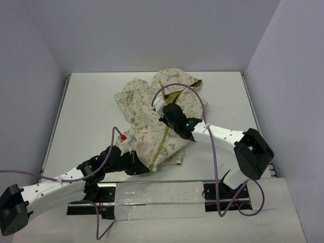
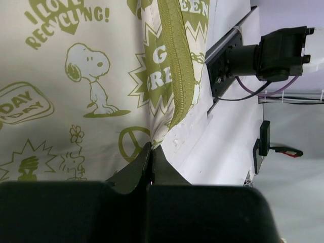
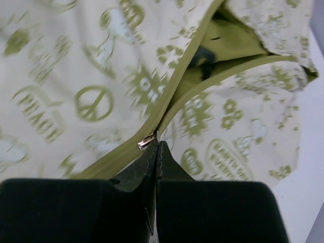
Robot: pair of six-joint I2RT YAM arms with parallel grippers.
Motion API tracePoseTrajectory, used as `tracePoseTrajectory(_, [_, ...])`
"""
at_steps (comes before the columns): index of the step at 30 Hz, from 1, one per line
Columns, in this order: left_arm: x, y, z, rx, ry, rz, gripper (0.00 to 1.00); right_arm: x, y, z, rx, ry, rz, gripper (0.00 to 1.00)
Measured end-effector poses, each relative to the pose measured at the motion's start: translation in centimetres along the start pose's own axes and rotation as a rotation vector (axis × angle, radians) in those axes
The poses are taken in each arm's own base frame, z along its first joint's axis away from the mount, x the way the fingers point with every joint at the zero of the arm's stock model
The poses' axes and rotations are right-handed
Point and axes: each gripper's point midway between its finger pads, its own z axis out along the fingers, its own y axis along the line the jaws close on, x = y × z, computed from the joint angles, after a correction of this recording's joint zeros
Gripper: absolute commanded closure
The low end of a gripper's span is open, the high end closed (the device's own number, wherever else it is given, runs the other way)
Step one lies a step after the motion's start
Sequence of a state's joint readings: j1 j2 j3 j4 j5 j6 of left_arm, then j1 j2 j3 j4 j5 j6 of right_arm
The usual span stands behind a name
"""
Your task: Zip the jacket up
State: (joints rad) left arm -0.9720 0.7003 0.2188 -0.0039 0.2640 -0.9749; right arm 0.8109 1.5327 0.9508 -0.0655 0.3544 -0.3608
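The cream jacket [image 1: 152,116] with olive printed motifs lies on the white table, hood at the far side. Its olive zipper [image 1: 164,137] runs down the front, closed in the lower part and open above. My left gripper [image 1: 144,167] is shut on the jacket's bottom hem [image 2: 154,139] beside the zipper's lower end [image 2: 177,76]. My right gripper [image 1: 169,119] is shut on the metal zipper pull [image 3: 147,142], where the two olive zipper edges meet. Above it the jacket gapes and shows the olive lining [image 3: 228,43].
The table [image 1: 86,116] has raised rails at left and right and grey walls around it. A purple cable [image 1: 202,101] arcs over the jacket from the right arm. A clear plate [image 1: 162,200] lies between the arm bases. The right arm's base [image 2: 268,53] shows in the left wrist view.
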Motion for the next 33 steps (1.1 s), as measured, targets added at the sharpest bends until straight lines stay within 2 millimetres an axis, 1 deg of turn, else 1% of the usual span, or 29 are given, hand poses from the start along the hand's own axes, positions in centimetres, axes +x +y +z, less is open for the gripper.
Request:
tracePoseTrajectory(4, [0.1,-0.7,0.0,0.011,0.01,0.008,1.0,-1.5,-4.4,1.6,0.064,-0.018,0.062,1.0])
tracePoseTrajectory(7, [0.4,-1.0,0.0,0.019,0.023,0.012,1.0,-2.3,-7.5,3.4,0.104,-0.019,0.096,1.0])
tracePoseTrajectory(9, [0.8,-1.1,0.0,0.021,0.034,0.012,1.0,-2.1,-9.2,4.4,0.125,-0.011,0.115,1.0])
tracePoseTrajectory(11, [1.0,-1.2,0.0,0.021,0.037,0.014,1.0,-1.7,-10.3,5.1,0.132,0.005,0.127,1.0])
tracePoseTrajectory(16, [1.5,-1.6,-0.4,0.019,0.04,0.007,1.0,-1.8,-13.8,7.8,0.165,0.014,0.154,1.0])
tracePoseTrajectory(18, [1.6,-1.7,-0.6,0.016,0.038,0.001,1.0,-1.5,-15.2,8.8,0.177,0.026,0.168,1.0])
tracePoseTrajectory(22, [2.0,-1.9,-1.1,0.015,0.04,-0.012,1.0,-0.8,-19.2,10.4,0.226,0.034,0.215,1.0])
tracePoseTrajectory(25, [2.3,-1.8,-1.3,0.006,0.046,-0.027,1.0,0.1,-22.3,10.7,0.27,0.053,0.252,1.0])
tracePoseTrajectory(27, [2.0,-1.6,-1.3,-0.004,0.03,-0.032,1.0,0.3,-23.8,10.7,0.283,0.068,0.276,1.0])
tracePoseTrajectory(29, [1.5,-1.7,-1.2,-0.013,0.011,-0.036,1.0,0.2,-24.5,10.4,0.285,0.081,0.287,1.0])
tracePoseTrajectory(33, [0.9,-2.0,-0.9,-0.03,-0.001,-0.029,1.0,-1.4,-25.8,9.4,0.307,0.065,0.305,1.0])
